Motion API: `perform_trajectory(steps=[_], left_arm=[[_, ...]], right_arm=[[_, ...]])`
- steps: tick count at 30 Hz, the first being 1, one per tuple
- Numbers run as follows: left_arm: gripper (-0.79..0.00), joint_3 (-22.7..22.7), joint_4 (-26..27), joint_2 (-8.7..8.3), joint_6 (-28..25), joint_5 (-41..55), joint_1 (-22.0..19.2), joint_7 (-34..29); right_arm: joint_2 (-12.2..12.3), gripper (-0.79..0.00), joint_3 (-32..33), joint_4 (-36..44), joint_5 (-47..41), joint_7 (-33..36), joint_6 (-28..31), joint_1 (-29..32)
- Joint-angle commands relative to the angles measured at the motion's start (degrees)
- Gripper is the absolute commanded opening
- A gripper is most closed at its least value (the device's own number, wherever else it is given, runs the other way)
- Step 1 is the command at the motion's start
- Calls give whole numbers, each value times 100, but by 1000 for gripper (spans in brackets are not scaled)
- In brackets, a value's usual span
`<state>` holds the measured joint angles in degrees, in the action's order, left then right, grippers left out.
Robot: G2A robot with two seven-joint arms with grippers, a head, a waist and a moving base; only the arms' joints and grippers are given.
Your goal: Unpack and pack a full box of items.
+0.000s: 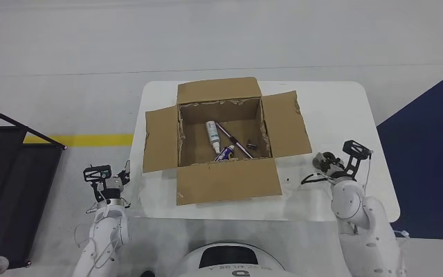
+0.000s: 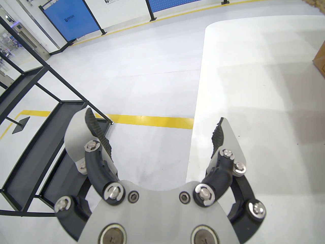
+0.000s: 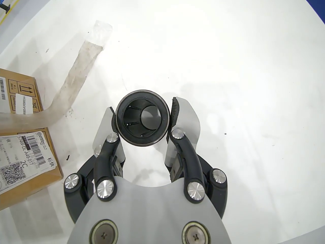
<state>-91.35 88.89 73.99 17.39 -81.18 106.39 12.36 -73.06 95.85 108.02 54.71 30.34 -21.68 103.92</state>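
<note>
An open cardboard box (image 1: 225, 142) stands in the middle of the white table (image 1: 332, 104), flaps spread out. Inside lie a white tube (image 1: 213, 136), a dark red pen-like stick (image 1: 232, 138) and a small dark piece (image 1: 251, 146). To the right of the box, low over the table, my right gripper (image 3: 142, 121) is opening around a black hollow cylinder (image 3: 142, 124), its bore facing the wrist camera. My left gripper (image 2: 155, 128) hangs open and empty just off the table's left edge, over the floor.
A peeled strip of clear tape (image 3: 76, 77) runs from the box flap (image 3: 22, 138) across the table near my right gripper. A black metal rack (image 2: 33, 138) stands on the floor to the left. Bare table lies right of the box.
</note>
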Motion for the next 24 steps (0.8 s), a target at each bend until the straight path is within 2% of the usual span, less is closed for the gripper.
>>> perform_trajectory(steps=[1, 7, 11, 13, 16, 18, 20, 24], left_arm=[[0, 0, 0, 0, 0, 0, 0, 0], [0, 0, 0, 0, 0, 0, 0, 0], [0, 0, 0, 0, 0, 0, 0, 0], [0, 0, 0, 0, 0, 0, 0, 0], [0, 0, 0, 0, 0, 0, 0, 0], [0, 0, 0, 0, 0, 0, 0, 0], [0, 0, 0, 0, 0, 0, 0, 0], [0, 0, 0, 0, 0, 0, 0, 0]], right_arm=[[0, 0, 25, 93, -10, -33, 41, 40], [-27, 0, 202, 648, -159, -478, 10, 488], [-67, 0, 469, 1491, -467, -1298, 263, 1034], [-90, 0, 578, 1986, -656, -1912, 682, 1346], [-82, 0, 638, 2263, -725, -2518, 1831, 1636], [-54, 0, 630, 2334, -660, -2474, 2441, 1573], [-20, 0, 525, 2441, -467, -2132, 2771, 1362], [42, 0, 94, 2565, -98, -993, 2934, 555]])
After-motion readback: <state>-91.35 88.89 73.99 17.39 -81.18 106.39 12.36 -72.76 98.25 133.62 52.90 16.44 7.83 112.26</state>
